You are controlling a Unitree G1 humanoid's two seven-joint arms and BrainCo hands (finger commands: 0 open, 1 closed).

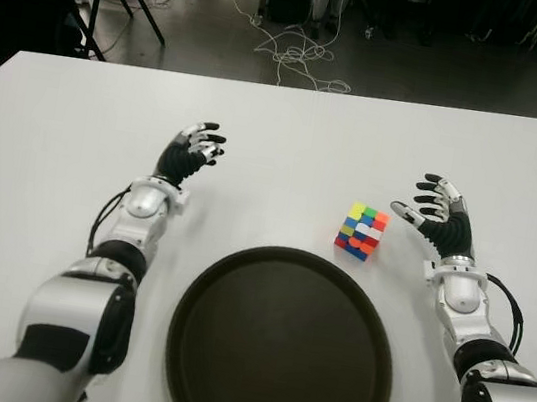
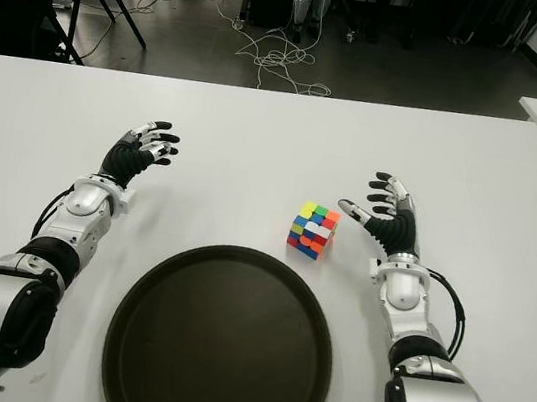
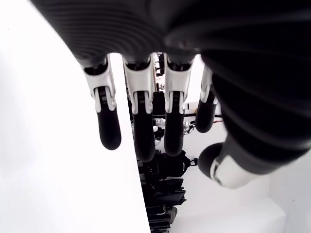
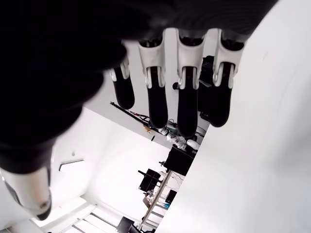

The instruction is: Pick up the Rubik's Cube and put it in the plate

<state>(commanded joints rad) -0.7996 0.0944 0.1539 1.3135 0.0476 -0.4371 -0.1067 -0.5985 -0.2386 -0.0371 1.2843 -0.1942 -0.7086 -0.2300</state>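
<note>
Right hand (image 1: 435,214) spread and empty, palm toward the Rubik's Cube (image 1: 361,231) just beside its fingertips, likely lined up to grasp; dark round plate (image 1: 281,350) nearer the robot; left hand (image 1: 191,152) idle, fingers relaxed.

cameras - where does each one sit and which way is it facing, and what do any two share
Left eye: on the head, looking forward and down at the white table; both arms, the Rubik's Cube, the dark plate.
Right eye: same scene from slightly aside; right hand beside the cube, left hand apart.
Left wrist: along its own open fingers.
Right wrist: along its own open fingers.
Both eyes share everything.
</note>
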